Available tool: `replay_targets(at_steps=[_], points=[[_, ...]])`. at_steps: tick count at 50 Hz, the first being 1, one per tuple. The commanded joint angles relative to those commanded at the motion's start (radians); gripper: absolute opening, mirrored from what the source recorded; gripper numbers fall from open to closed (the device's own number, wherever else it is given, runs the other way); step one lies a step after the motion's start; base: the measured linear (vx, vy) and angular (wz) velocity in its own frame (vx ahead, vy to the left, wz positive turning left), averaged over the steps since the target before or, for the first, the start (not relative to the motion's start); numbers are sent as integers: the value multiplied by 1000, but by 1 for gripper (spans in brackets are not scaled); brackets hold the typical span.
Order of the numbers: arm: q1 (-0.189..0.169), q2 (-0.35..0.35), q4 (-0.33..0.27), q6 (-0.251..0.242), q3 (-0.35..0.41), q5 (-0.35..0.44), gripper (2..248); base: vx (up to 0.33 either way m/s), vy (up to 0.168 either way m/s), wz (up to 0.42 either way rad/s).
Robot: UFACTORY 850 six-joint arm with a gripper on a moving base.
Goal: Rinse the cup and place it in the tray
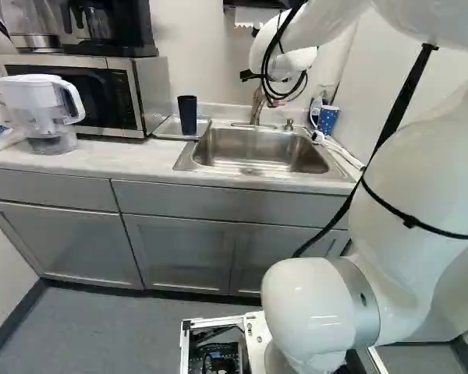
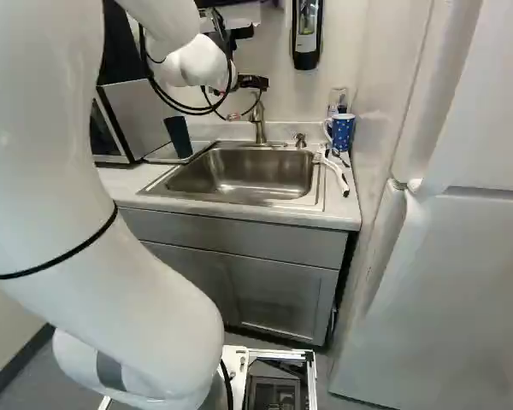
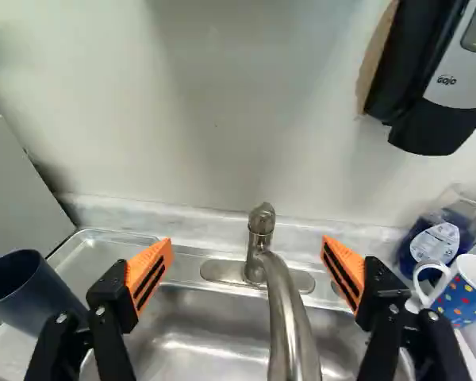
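Though wide, jaws point(image 2: 248, 100) near faucet point(image 3: 284, 305).

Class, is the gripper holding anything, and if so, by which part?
Nothing is held: the gripper stands open, its fingers wide apart, and the dark cup stands outside them.

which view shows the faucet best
The wrist view: the faucet shows up close ahead of the open gripper, handle and curved spout visible. Both base views show it smaller, its top partly hidden.
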Motion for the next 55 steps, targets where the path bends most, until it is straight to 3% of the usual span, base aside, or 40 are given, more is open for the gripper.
replay_targets(at_steps=[22, 55], points=[[-31, 112, 0, 0, 107, -42, 247, 0, 0, 0], [-31, 115, 0, 0, 109, -371, 247, 0, 0, 0]])
